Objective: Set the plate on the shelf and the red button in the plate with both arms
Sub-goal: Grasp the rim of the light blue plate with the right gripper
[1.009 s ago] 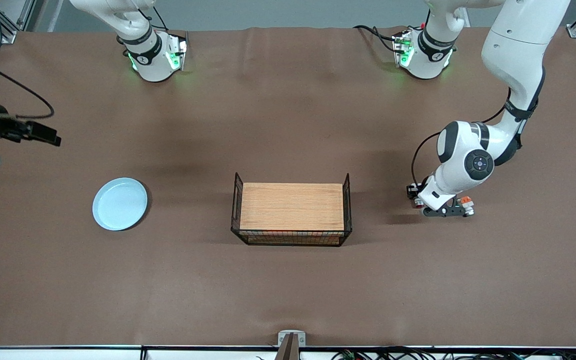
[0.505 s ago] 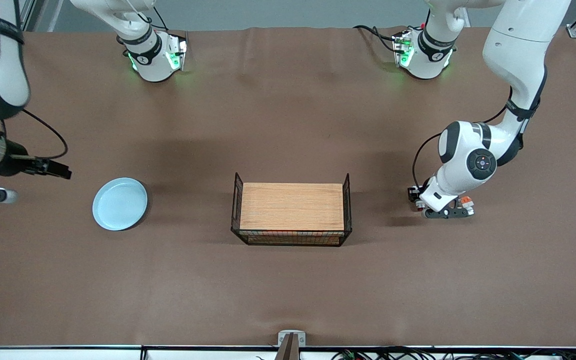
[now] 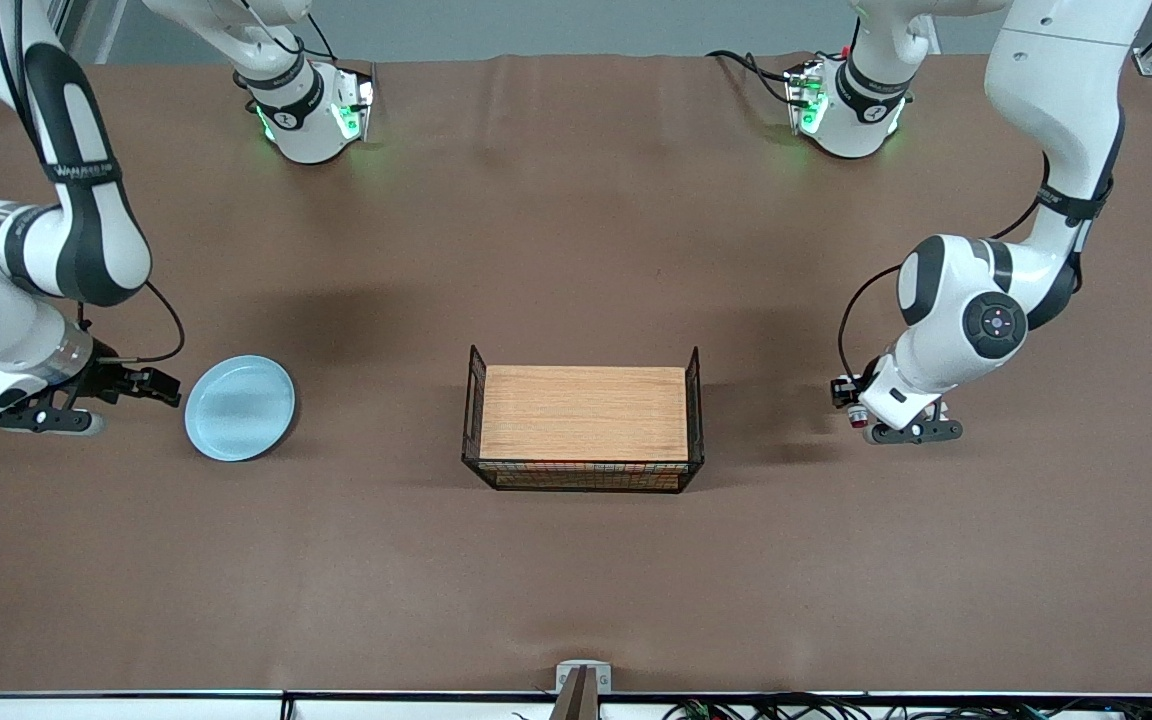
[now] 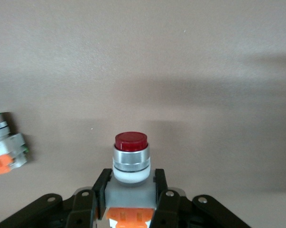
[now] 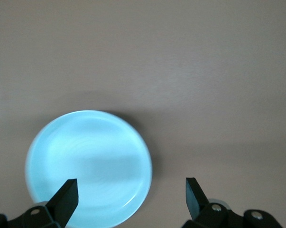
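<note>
The light blue plate [image 3: 239,407] lies on the brown table toward the right arm's end; it also shows in the right wrist view [image 5: 88,161]. My right gripper [image 3: 44,418] is open and still well above the table, beside the plate, on the side away from the basket. In the right wrist view my right gripper [image 5: 131,194] has one finger over the plate's rim and the other over bare table. My left gripper [image 3: 911,431] is low over the table toward the left arm's end. In the left wrist view my left gripper [image 4: 131,190] is shut on the red button [image 4: 131,159] by its white-grey body, dark red cap pointing away from the hand.
A black wire basket [image 3: 696,400] with a wooden board on top stands mid-table between the two grippers. A similar button part with a green end [image 4: 5,149] lies on the table close to my left gripper.
My right arm has swung in from the table's edge and come down beside the plate. My left hand has shifted slightly toward the left arm's end of the table.
</note>
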`<state>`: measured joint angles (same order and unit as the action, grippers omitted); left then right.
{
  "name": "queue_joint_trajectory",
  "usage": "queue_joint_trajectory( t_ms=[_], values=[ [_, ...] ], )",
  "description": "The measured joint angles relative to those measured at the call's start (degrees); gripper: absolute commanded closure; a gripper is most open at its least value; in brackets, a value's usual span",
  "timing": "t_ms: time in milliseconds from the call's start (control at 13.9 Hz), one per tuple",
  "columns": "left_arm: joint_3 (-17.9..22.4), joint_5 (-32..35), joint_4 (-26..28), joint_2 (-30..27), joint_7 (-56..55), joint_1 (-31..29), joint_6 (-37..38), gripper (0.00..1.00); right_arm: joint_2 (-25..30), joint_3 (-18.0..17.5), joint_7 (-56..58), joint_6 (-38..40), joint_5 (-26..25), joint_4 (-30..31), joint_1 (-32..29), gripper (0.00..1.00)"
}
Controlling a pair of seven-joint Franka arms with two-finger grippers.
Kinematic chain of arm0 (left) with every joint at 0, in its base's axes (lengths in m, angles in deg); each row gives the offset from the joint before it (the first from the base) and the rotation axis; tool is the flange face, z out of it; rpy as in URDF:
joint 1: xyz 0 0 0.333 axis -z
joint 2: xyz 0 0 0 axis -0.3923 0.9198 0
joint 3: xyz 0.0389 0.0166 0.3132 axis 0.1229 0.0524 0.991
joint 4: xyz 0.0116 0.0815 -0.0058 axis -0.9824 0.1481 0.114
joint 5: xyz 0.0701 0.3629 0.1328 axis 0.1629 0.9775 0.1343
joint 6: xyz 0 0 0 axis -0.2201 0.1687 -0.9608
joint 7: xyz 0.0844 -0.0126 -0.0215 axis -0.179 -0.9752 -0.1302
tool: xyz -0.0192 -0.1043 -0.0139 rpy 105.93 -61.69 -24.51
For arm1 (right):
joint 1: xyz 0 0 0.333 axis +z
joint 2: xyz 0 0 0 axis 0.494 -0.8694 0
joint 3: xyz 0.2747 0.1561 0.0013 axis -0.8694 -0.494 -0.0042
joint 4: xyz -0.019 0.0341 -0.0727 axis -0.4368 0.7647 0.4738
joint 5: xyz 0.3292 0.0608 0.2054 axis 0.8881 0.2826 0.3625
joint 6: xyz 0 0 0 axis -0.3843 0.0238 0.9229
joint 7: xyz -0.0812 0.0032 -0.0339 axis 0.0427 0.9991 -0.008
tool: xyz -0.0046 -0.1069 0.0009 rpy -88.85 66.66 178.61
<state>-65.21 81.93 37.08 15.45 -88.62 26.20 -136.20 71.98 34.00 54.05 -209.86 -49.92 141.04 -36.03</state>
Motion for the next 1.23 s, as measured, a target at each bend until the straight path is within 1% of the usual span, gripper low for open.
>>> queue_joint_trajectory(
  t_ms=[144,361,865,1009,1226],
  values=[
    [0.0,0.0,-3.05,-0.42,-0.65,0.0,4.9,0.72,-3.55,0.01,4.01,-4.07,2.54,0.34,-1.58,0.0],
    [-0.01,0.0,-6.18,-0.5,-1.59,0.01,9.03,0.72,-6.93,0.0,7.71,-5.51,6.07,0.6,-2.3,0.0],
    [-0.15,0.0,-10.37,-0.49,-3.06,0.14,14.22,0.72,-8.93,-0.1,8.18,-5.58,6.46,1.5,-2.3,0.01],
    [-0.22,0.0,-11.21,-0.48,-3.67,0.2,14.46,0.72,-9.7,-0.11,8.21,-5.88,6.47,1.51,-2.3,0.04],
    [-0.22,0.0,-11.72,-0.42,-3.88,0.25,14.56,0.72,-10.41,-0.12,8.25,-6.02,6.47,1.5,-2.3,0.14]
  ],
)
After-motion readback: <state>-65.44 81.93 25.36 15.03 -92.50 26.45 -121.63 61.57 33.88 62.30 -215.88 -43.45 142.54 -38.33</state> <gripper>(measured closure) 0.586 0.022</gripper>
